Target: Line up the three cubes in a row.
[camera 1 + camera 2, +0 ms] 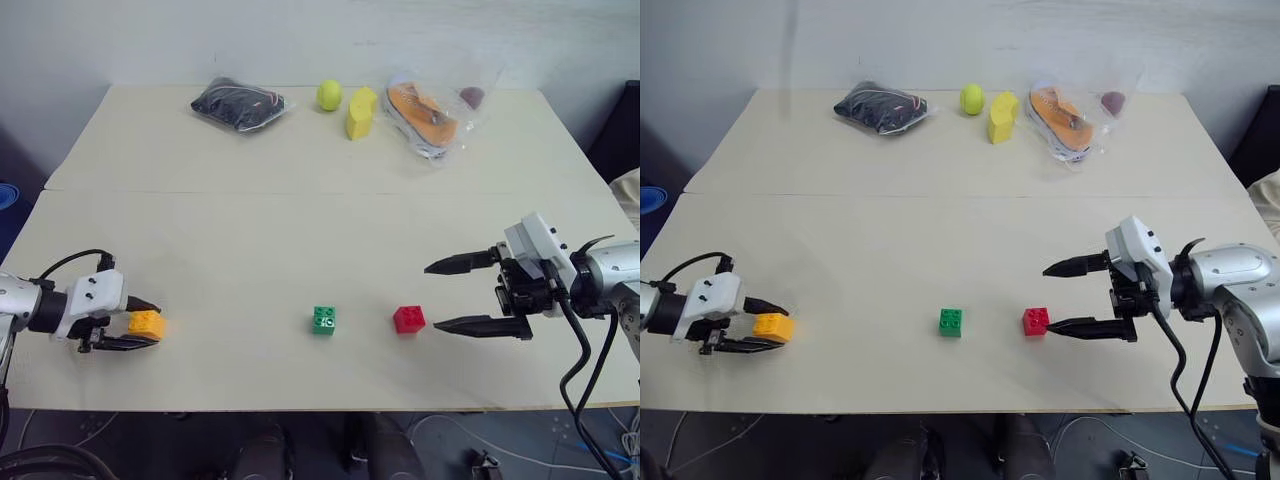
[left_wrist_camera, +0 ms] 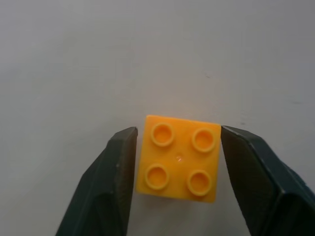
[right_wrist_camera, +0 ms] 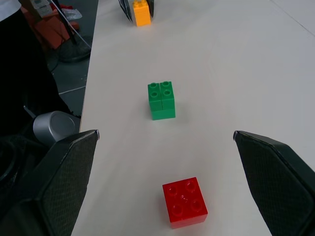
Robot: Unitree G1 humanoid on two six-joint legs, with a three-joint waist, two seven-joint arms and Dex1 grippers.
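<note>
Two cubes, green [image 1: 323, 320] and red [image 1: 409, 319], sat aligned; left gripper [image 1: 140, 326] clamped orange cube [image 1: 147, 324] far left, unplaced; right gripper [image 1: 455, 295] apart.

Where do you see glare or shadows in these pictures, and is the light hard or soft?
Left wrist view: a small bright glint on top of the orange-yellow brick. Right wrist view: the green brick and the red brick cast only faint, soft shadows, so the light looks diffuse. Left eye view: glare on the clear plastic bag at the far side.
</note>
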